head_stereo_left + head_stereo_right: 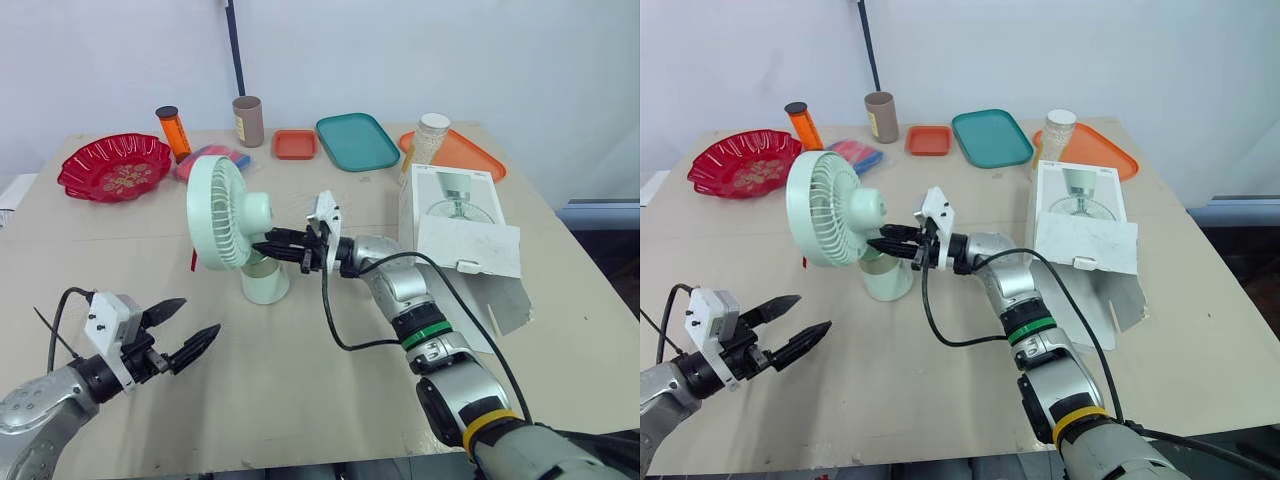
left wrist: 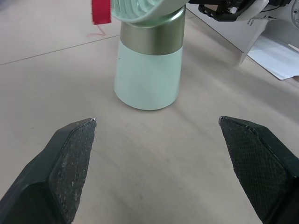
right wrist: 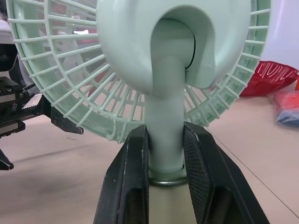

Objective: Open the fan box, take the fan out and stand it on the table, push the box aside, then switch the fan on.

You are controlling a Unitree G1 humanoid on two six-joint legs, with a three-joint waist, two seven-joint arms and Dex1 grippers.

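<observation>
The fan was pale mint green, with a dull silver band around its base and a small red tag, on a beige table. Behind the fan lay a glossy red dish with a gold-patterned centre, a small orange-red tray and a teal tray. To the fan's right, the box was white with a grey fan picture.

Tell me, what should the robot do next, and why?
Probably open the right gripper and let go: the fan already stands upright on the table, gripped at its neck, and the box lies close by, not yet pushed aside.
</observation>
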